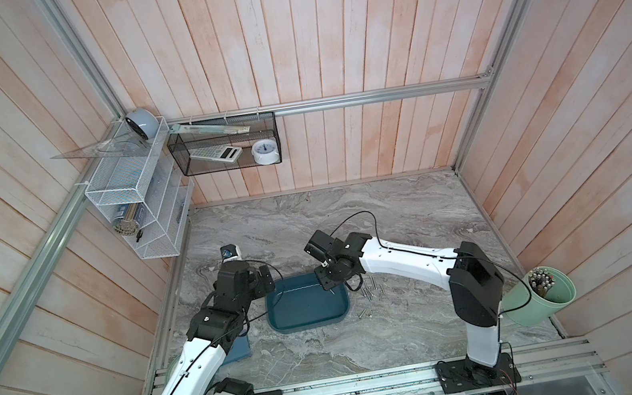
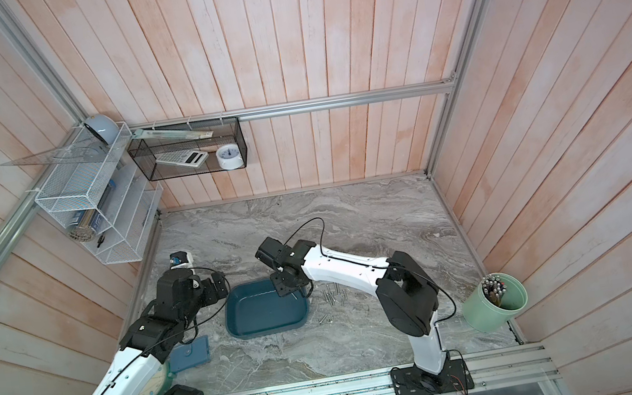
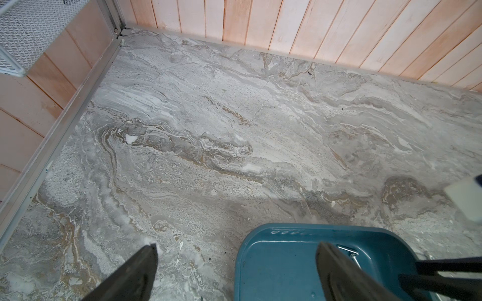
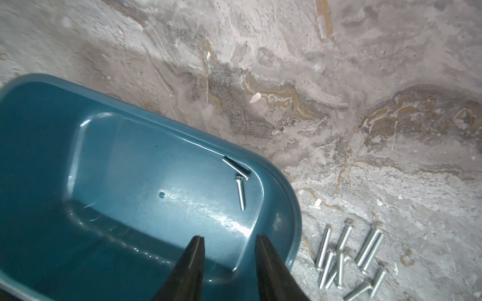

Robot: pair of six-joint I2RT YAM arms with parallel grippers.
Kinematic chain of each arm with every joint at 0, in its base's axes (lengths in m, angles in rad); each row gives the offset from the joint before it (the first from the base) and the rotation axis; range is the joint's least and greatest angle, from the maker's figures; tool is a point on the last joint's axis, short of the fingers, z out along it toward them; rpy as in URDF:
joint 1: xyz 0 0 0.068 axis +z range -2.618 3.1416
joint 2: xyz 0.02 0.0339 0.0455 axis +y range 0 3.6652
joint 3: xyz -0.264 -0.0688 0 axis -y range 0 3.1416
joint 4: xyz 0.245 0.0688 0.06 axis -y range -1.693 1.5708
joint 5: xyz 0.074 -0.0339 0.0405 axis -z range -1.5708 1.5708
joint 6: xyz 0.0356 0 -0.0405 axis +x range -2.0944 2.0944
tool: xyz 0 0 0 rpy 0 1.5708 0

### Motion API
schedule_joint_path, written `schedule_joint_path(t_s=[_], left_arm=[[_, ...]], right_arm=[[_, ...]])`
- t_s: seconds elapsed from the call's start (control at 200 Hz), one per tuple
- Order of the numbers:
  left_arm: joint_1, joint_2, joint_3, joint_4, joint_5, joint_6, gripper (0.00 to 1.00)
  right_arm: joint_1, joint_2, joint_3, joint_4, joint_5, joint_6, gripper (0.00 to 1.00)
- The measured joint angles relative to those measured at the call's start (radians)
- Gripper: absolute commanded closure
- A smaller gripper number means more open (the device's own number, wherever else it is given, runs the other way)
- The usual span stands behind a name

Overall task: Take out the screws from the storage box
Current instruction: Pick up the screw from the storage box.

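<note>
Status: most of the screws (image 4: 344, 258) lie in a loose pile on the surface (image 4: 365, 104), just beside the short end of the storage box (image 4: 130, 161). In both top views the pile sits on the right arm's side of the box (image 1: 305, 313).

Two screws are in the box, both tucked into the corner nearest that pile. One screw (image 4: 240, 194) lies flat on the box floor. The other screw (image 4: 236, 166) leans along the wall at the corner, and their heads nearly touch.

Right fingers (image 4: 190, 265): a narrow gap between them, nothing held. They hang over the box floor, and both screws lie ahead of the tips, toward the corner.

Left fingers (image 3: 135, 273): spread wide and empty, at the box's opposite end, one over the bare surface and one over the box.

Key relation: the flat screw's long axis runs roughly along the line in which your right fingers point, so their closing line crosses its shaft. You probably need only to reach forward and down, with little wrist turn. The right arm is clearly the nearer one; use it.

Risk, as a judgement: the wall crowds the leaning screw, so one finger may foul the rim. Take the flat one first.
</note>
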Motion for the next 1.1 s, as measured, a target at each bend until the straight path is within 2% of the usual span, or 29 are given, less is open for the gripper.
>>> schedule_joint_path(t_s=[0.1, 0.26, 0.675, 1.1], left_arm=[[0.0, 0.0, 0.0, 0.0, -0.002, 0.0, 0.0], [0.0, 0.0, 0.0, 0.0, -0.002, 0.0, 0.0], [0.0, 0.014, 0.0, 0.0, -0.002, 0.0, 0.0], [0.0, 0.014, 0.0, 0.0, -0.002, 0.0, 0.0]], right_arm=[[0.0, 0.063, 0.035, -0.037, -0.014, -0.004, 0.72], [0.0, 0.129, 0.056, -0.066, -0.038, 0.001, 0.74], [0.0, 0.19, 0.08, -0.084, -0.042, 0.0, 0.74], [0.0, 0.257, 0.148, -0.1, 0.018, -0.011, 0.74]])
